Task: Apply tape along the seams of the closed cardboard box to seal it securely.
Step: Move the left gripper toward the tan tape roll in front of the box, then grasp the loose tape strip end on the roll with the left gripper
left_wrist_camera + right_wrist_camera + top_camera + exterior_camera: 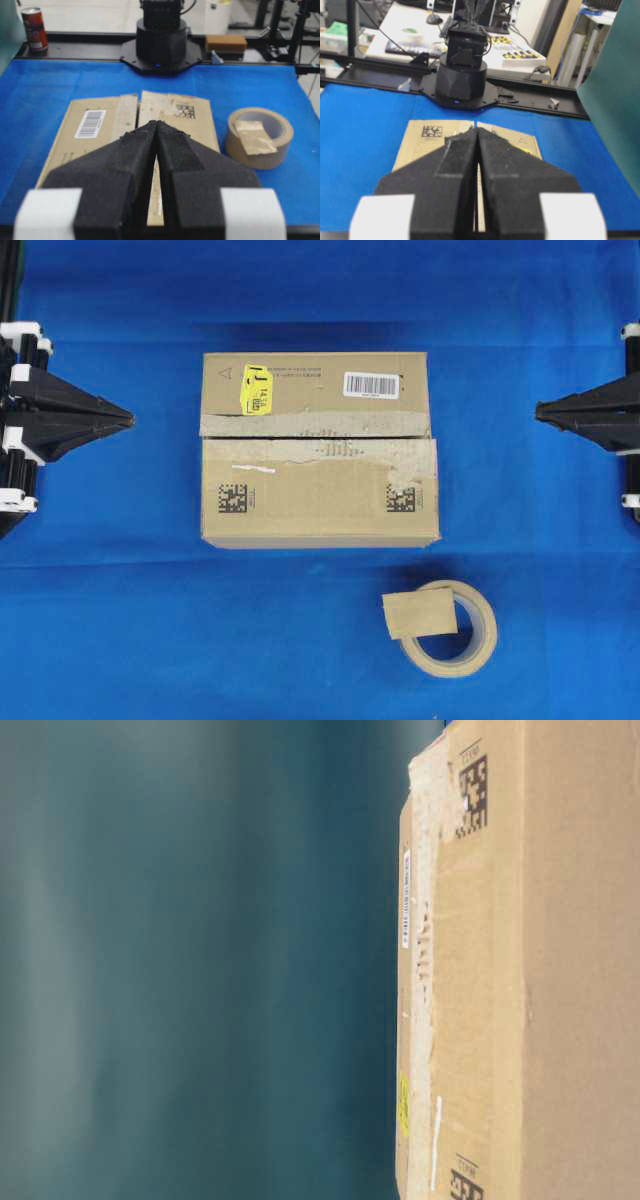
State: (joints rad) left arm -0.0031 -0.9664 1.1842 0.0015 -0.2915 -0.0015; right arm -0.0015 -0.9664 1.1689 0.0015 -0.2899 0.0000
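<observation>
The brown cardboard box (pixel 318 448) lies in the middle of the blue cloth, with a yellow sticker, a white barcode label and two black square codes on top. Its seam (pixel 320 437) runs left to right between the two top flaps, edged by torn greyish old tape. A loose tan piece of tape (pixel 419 615) rests on the beige tape roll (pixel 450 628) in front of the box. My left gripper (pixel 130 420) is shut and empty, left of the box. My right gripper (pixel 538 412) is shut and empty, to its right. Both point at the box (pixel 137 122) (pixel 470 137).
The other arm's black base (pixel 161 45) stands beyond the box in the left wrist view, and a red can (pixel 35 27) sits at the far left corner. The table-level view shows the box (pixel 520 960) side-on against a blurred teal backdrop.
</observation>
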